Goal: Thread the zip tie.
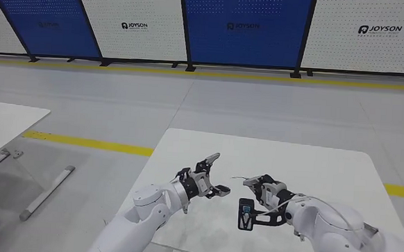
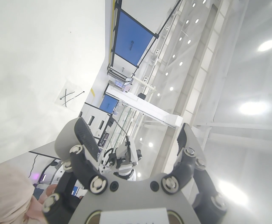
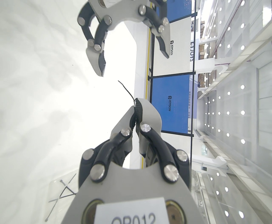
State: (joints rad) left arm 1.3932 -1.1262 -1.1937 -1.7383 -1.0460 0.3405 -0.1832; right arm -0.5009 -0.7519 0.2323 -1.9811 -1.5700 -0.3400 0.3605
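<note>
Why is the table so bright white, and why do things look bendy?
Right wrist view: glare washes out the table behind the zip tie in the right pincer. Left wrist view: ceiling lamps flare into white blobs, and the wide lens bends straight edges. Top view: even light.

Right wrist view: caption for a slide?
Right gripper pinches a black zip tie, its free end pointing toward the open left gripper.

Smooth matt table point(image 1: 311, 167) and plastic zip tie point(image 3: 128, 92).
</note>
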